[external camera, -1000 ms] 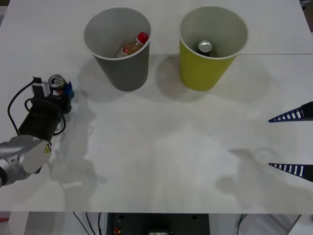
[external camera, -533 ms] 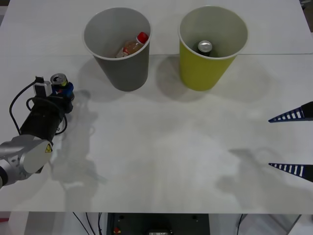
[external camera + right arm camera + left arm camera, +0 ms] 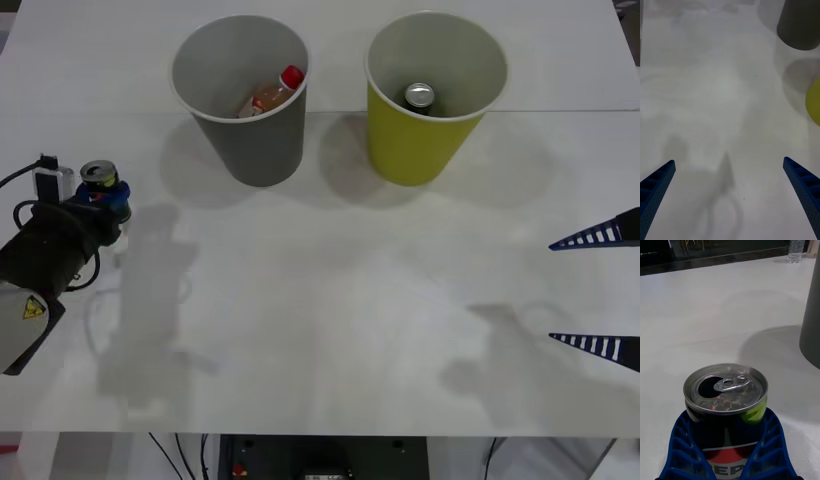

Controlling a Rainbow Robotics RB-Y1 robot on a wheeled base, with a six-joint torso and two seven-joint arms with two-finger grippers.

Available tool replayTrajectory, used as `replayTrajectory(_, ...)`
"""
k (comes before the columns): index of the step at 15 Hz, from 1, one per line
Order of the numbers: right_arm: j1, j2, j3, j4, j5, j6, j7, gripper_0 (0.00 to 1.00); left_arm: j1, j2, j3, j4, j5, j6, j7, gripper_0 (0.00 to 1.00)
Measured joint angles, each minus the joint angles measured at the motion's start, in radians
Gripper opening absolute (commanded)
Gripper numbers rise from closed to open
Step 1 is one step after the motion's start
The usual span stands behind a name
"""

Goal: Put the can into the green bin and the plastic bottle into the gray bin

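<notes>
The can, dark with a red-white-blue logo and an open silver top, stands upright at the far left, and my left gripper is shut on it. In the left wrist view the blue fingers hug both sides of the can. The plastic bottle, red-capped, lies tilted inside the gray bin at the back. The green bin stands to its right. My right gripper waits open at the right edge, seen in its own view as right gripper over bare table.
Another silver-topped can stands inside the green bin. The gray bin's wall rises just beyond the held can, with a stretch of white tabletop between them. The right wrist view catches the gray bin and the green bin's edge.
My left arm has drawn back to the left with the can held in its fingers, farther from the gray bin. The right arm has stayed still.
</notes>
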Motion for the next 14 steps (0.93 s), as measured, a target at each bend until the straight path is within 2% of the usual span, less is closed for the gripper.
replayTrajectory(2, 0.000, 0.000, 0.000, 0.000, 0.000, 0.000, 0.000, 1.00, 0.107, 0.000, 0.166, -0.152, -0.010, -0.226, -0.027, 0.00)
replayTrajectory(5, 0.000, 0.000, 0.000, 0.000, 0.000, 0.000, 0.000, 1.00, 0.178, 0.000, 0.325, -0.275, 0.002, -0.502, -0.113, 0.00)
replayTrajectory(8, 0.000, 0.000, 0.000, 0.000, 0.000, 0.000, 0.000, 1.00, 0.177, -0.005, 0.447, -0.296, 0.128, -0.746, -0.291, 0.00)
replayTrajectory(10, 0.000, 0.000, 0.000, 0.000, 0.000, 0.000, 0.000, 1.00, 0.160, -0.025, 0.537, -0.296, 0.179, -0.918, -0.385, 0.00)
replayTrajectory(12, 0.000, 0.000, 0.000, 0.000, 0.000, 0.000, 0.000, 1.00, 0.132, -0.043, 0.622, -0.296, 0.182, -1.086, -0.444, 0.00)
replayTrajectory(14, 0.000, 0.000, 0.000, 0.000, 0.000, 0.000, 0.000, 1.00, 0.083, -0.043, 0.678, -0.296, 0.160, -1.229, -0.428, 0.00)
